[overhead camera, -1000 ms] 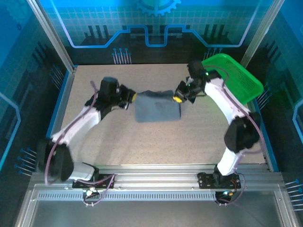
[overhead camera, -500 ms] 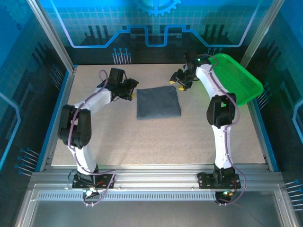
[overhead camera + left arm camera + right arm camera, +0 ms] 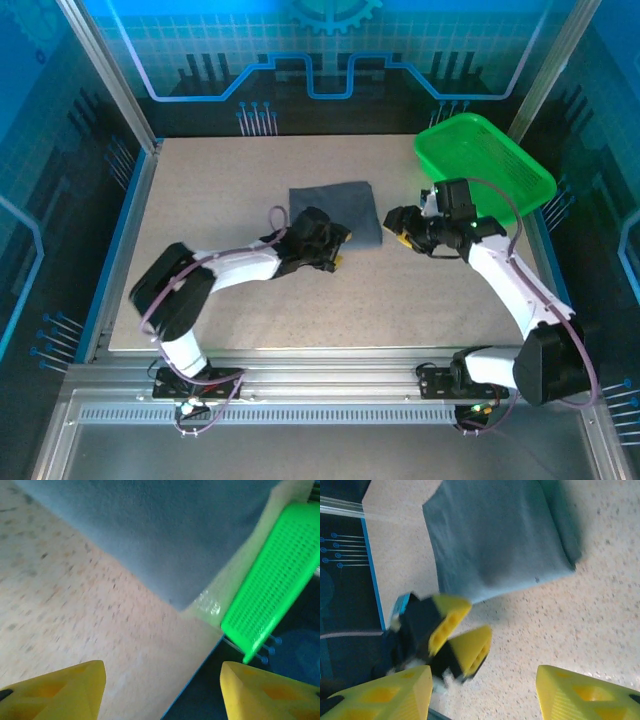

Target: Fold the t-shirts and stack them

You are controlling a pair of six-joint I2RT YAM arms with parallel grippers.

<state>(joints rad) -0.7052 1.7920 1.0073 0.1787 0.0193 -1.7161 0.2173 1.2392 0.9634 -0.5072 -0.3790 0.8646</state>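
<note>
Folded t-shirt (image 3: 335,205) lay on the desk (image 3: 220,190).
Left end effector (image 3: 333,258) hung at its near edge, right end effector (image 3: 398,226) beside it (both spread apart, empty).

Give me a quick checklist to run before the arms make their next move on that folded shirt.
1. Shirt folded flat on the table: ok.
2. Left jaws open and holding nothing: ok. They sit by the shirt's near edge.
3. Right jaws open and holding nothing: ok. They sit off the shirt's right side.
4. Both sets of jaws apart from each other: ok.
5. Basket apart from the shirt: ok.
6. Number of shirts on the table: cannot tell, the layers do not show apart.
</note>
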